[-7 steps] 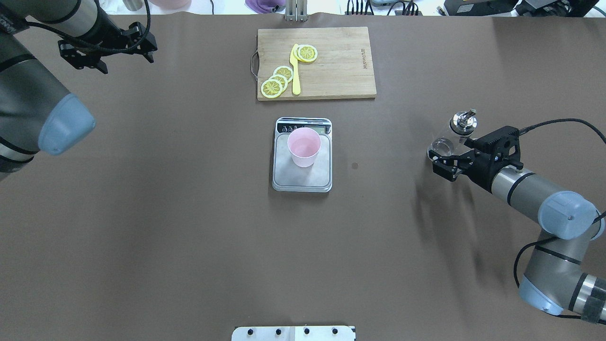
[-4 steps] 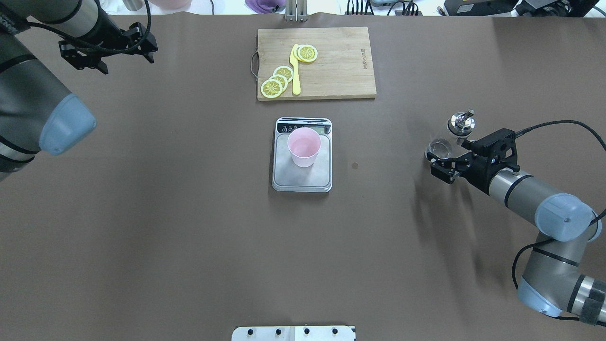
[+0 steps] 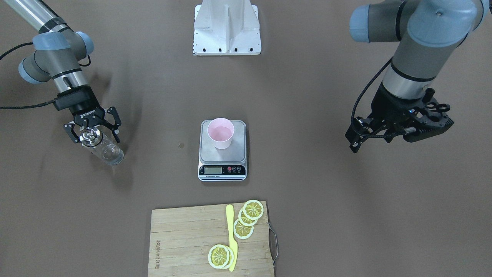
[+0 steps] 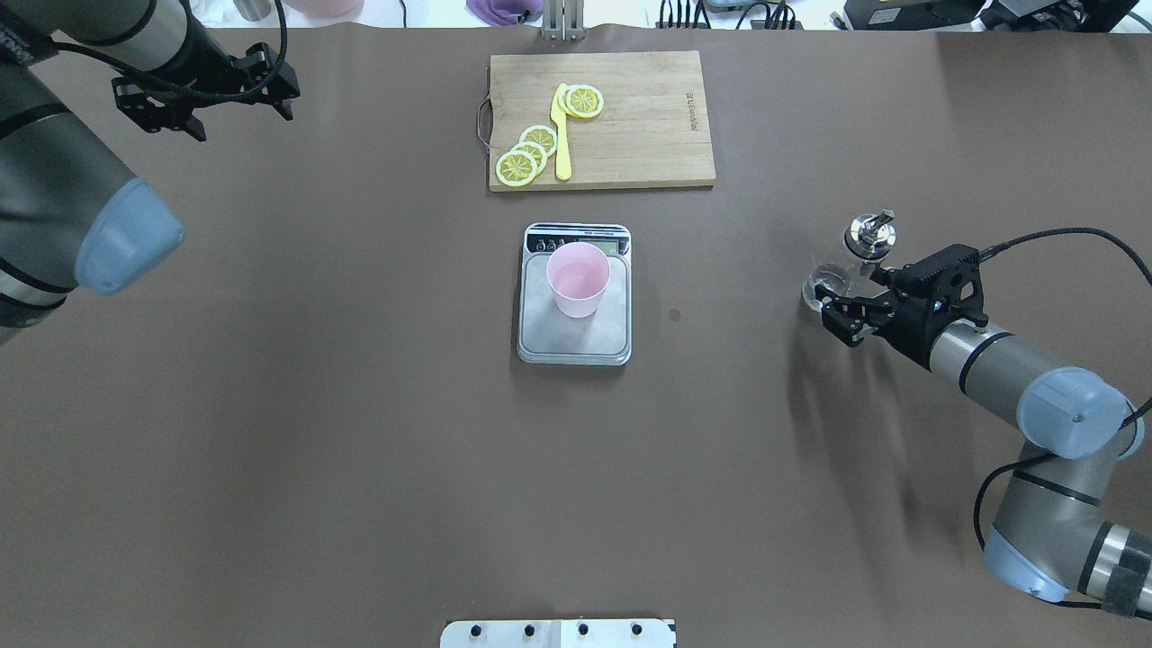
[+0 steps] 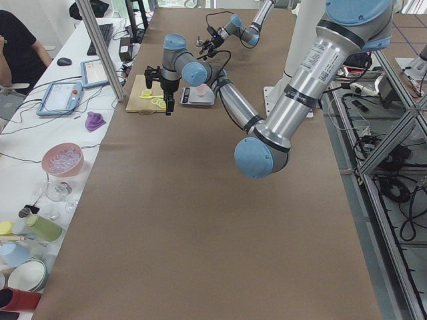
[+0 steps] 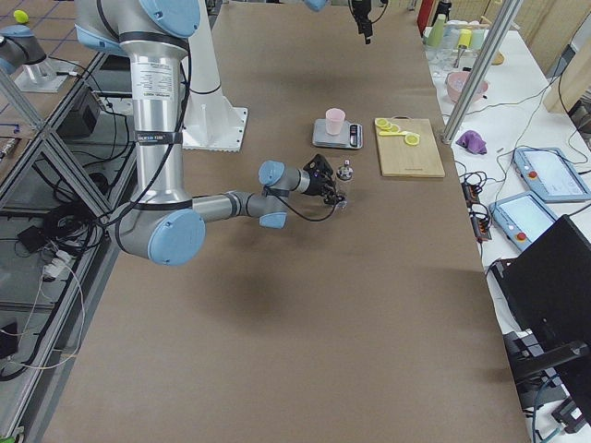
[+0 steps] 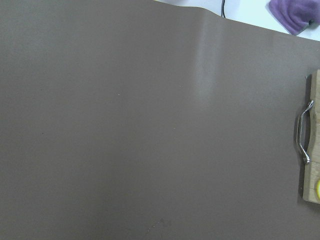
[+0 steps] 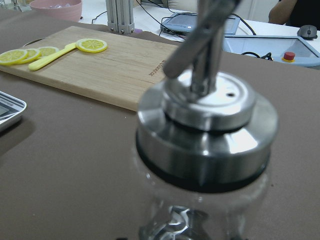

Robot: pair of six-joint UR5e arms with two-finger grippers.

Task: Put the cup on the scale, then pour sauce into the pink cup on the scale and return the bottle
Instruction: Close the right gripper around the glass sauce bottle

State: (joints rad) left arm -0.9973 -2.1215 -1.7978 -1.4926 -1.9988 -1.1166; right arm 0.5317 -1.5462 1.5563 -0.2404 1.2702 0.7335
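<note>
The overhead exterior view looks forward and down from behind the robot. The front-facing view faces it from across the table, steeply down; both share the scale (image 4: 574, 293) and cutting board (image 4: 601, 120). The exterior left and right views look along the table from opposite ends, from farther off. The left wrist camera looks down on bare tabletop and the board's metal handle (image 7: 303, 132). The right wrist camera sits very close behind the bottle (image 8: 206, 150).

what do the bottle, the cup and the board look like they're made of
Bottle: clear glass by its see-through body, with a shiny metal cap that mirrors light. Cup: probably plastic, matte pale pink and opaque. Board: wood or bamboo, with visible grain in joined strips.
</note>
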